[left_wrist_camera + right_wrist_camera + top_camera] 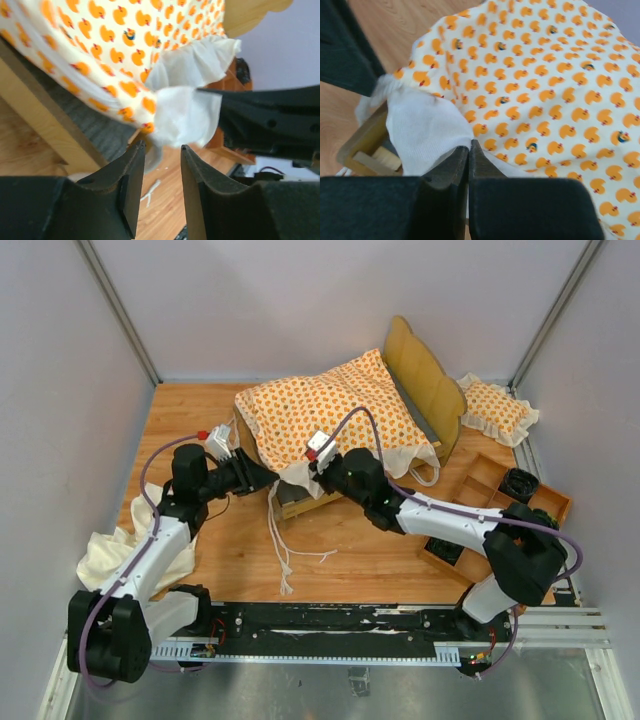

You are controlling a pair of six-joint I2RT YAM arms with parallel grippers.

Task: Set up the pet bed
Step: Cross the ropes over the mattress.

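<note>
Fingers of both arms meet at the near corner of the cushion (330, 410) in the overhead view, the left gripper (262, 478) beside it and the right gripper (318, 468) at its ruffle (297, 478). The cushion lies skewed over the bed frame (425, 370), and its strings (283, 540) trail on the table (200, 420).

From the left wrist, the left gripper (162, 147) stands parted and holds nothing, with the ruffle (185, 115) just beyond its tips.

From the right wrist, the right gripper (469, 145) is pinched tight on the ruffle (425, 130).

Duck-print cushion (330, 412) lies askew atop light-wood bed frame (426, 370).
</note>
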